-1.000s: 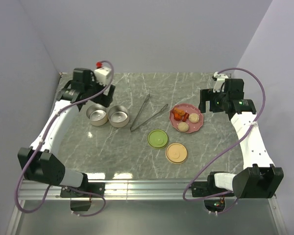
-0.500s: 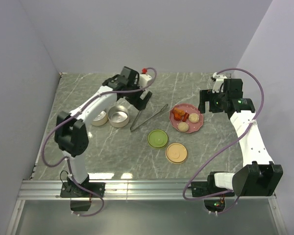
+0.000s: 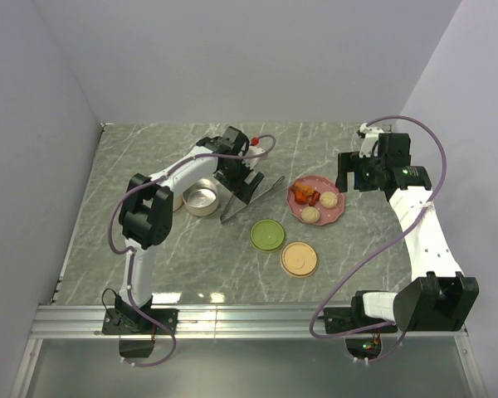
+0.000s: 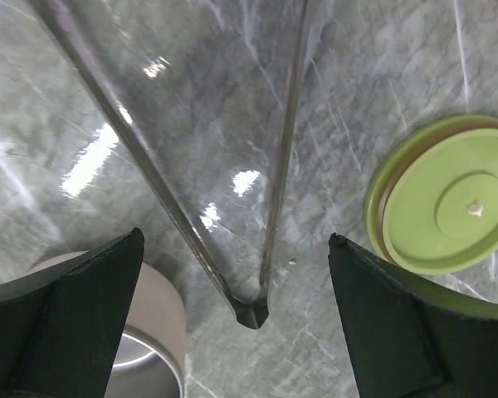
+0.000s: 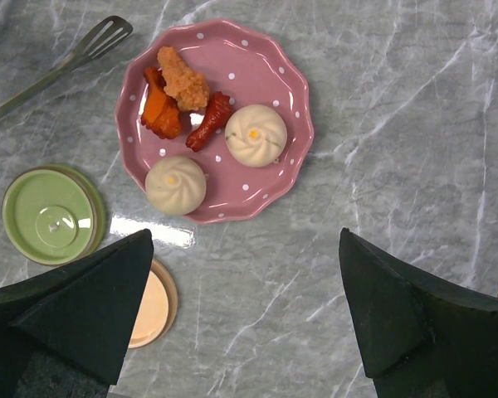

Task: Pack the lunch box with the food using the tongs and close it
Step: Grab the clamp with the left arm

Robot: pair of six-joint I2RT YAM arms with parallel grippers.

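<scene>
Beneath wide-open left hand [image 4: 236, 240], silver tongs [image 4: 280, 166] on marble table [image 4: 398, 66].

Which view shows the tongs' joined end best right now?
Left wrist: the tongs lie directly below, hinge sharp. Top external has the left arm covering part; right wrist catches one slotted tip.

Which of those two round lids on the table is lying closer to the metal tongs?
The green lid, just beside the joined end of the tongs. The peach-coloured lid lies on the green one's far side, farther from the tongs.
</scene>
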